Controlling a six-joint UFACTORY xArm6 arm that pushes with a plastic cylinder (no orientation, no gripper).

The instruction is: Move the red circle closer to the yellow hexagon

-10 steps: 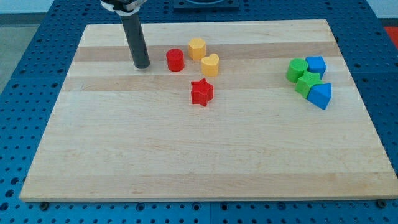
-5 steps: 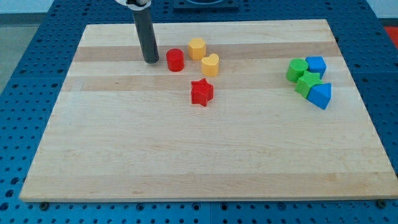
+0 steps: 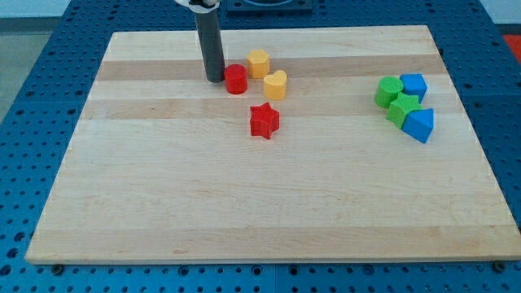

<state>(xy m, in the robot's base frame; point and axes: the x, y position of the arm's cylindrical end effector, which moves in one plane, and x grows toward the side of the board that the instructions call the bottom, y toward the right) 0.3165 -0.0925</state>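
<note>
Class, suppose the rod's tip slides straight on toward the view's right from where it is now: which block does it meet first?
My tip already sits against the red circle, so it meets that first; the yellow hexagon lies just beyond.

The bench (image 3: 269, 203) is pale wood with long grain stripes in lighter and darker bands, smooth, with a soft satin sheen. Around it lies a blue perforated surface (image 3: 32, 122), matt, dotted with regular holes. The rod ending in my tip (image 3: 215, 80) looks dark, smooth and faintly glossy. The red circle (image 3: 236, 79), yellow hexagon (image 3: 258, 62), yellow heart (image 3: 275, 85) and red star (image 3: 264, 120) appear solid-coloured, smooth and matt, as do the green blocks (image 3: 396, 99) and blue blocks (image 3: 417, 106).
</note>
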